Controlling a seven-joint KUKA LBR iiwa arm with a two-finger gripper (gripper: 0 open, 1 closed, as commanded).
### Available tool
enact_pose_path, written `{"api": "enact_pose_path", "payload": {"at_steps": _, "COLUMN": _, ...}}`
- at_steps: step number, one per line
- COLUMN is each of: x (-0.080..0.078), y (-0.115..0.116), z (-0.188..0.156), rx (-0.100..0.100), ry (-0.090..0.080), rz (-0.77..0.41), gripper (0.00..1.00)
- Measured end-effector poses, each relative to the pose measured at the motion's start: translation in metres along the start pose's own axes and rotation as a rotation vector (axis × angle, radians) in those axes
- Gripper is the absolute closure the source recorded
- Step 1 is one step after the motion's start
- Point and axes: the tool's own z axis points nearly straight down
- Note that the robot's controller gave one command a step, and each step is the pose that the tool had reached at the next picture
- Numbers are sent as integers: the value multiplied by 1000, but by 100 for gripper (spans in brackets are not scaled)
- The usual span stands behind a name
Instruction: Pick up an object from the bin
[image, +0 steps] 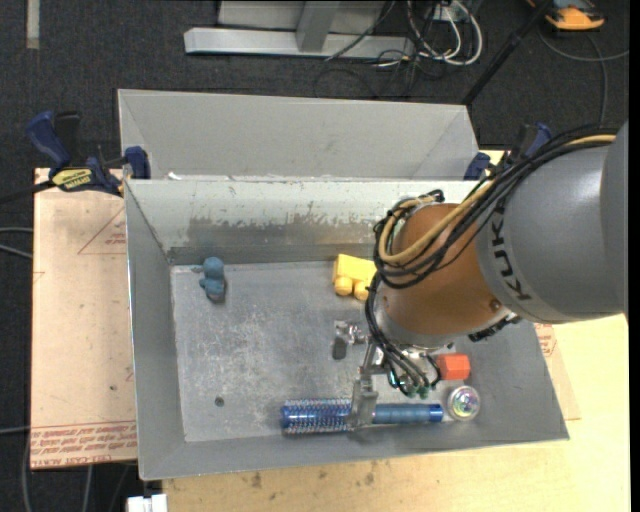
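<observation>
Gripper (364, 402) is low near the front wall of the bin (150, 300), directly over the blue hairbrush (318, 416), its tip at the neck where the bristle head meets the handle. The brush's long axis runs left-right along that wall, bristles left, handle right. Can't tell if the gripper is open, closed or gripping. My read: the close should go across that axis. 1 orange block (455, 367) and 1 shiny round thing (463, 403) lie just right.

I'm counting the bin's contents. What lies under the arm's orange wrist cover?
A yellow block pokes out at the upper-left edge of the orange cover and a small orange block at its lower right; each seems partly covered. Anything else beneath is hidden.
</observation>
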Motion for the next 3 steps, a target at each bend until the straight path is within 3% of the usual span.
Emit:
{"api": "enact_pose_path", "payload": {"at_steps": 1, "x": 2, "y": 29, "z": 54, "rx": -1, "ry": -27, "rz": -115, "gripper": 0}}
{"api": "enact_pose_path", "payload": {"at_steps": 2, "x": -4, "y": 57, "z": 25, "rx": -2, "ry": -12, "rz": -67, "gripper": 0}}
{"api": "enact_pose_path", "payload": {"at_steps": 3, "x": 5, "y": 43, "z": 26, "rx": 0, "ry": -7, "rz": -33, "gripper": 0}}
